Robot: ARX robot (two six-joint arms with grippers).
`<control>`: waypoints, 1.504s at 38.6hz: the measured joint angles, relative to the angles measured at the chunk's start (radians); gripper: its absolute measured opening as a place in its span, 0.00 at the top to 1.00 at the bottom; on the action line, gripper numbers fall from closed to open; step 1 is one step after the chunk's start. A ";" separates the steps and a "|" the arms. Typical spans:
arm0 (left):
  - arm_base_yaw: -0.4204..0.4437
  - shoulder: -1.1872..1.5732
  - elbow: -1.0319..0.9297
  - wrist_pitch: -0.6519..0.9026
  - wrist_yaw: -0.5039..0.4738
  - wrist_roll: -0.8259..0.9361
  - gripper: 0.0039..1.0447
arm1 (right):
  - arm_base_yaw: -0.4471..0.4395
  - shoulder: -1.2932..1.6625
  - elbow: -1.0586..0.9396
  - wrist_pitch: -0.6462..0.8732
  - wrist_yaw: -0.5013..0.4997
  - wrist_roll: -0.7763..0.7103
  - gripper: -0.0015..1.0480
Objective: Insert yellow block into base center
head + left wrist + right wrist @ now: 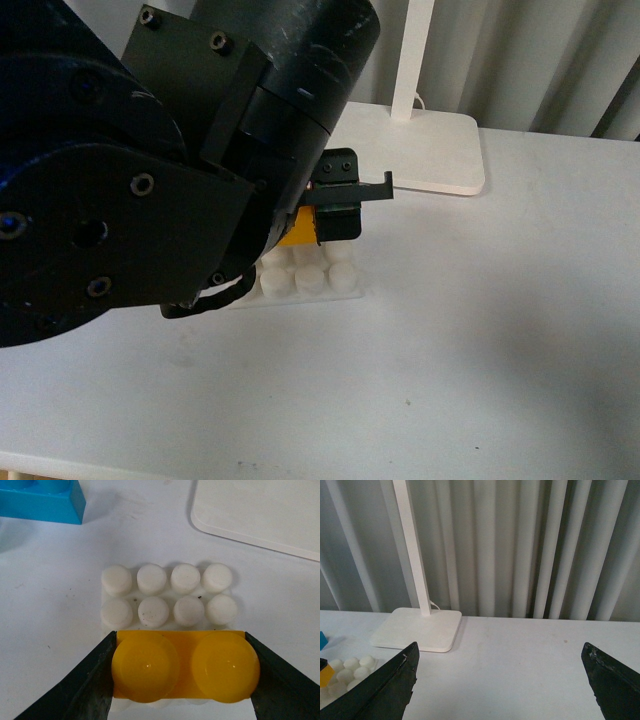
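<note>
Left gripper (180, 675) clamps the yellow block (185, 666) endwise, in front view at 12 o'clock of the base (170, 597) studs; right gripper (500, 680) gapes empty; risk: off-centre descent seats an edge row or tips the base.

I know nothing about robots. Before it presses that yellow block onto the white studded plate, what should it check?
1. Grip: the left gripper is shut on the block, one finger at each end. Ok.
2. Block attitude: tilted, studs up. Not ok.
3. Block over the centre of the base: it hides the near rows, and two rows of studs show beyond it. Cannot tell.
4. Visible studs free of clutter: ok.
5. Blue brick and lamp stand apart from the base: ok.
6. Right gripper open and off to the side of the base: ok.
</note>
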 joint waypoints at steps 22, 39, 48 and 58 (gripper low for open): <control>-0.037 0.081 0.044 -0.007 -0.027 -0.052 0.38 | 0.000 0.000 0.000 0.000 0.000 0.000 0.09; -0.038 0.112 0.058 -0.005 -0.029 -0.055 0.38 | 0.000 0.000 0.000 0.000 0.000 0.000 0.09; -0.041 0.118 0.068 -0.002 -0.027 -0.055 0.38 | 0.000 0.000 0.000 0.000 0.000 0.000 0.09; -0.041 0.132 0.079 0.012 -0.026 -0.051 0.38 | 0.000 0.000 0.000 0.000 0.000 0.000 0.09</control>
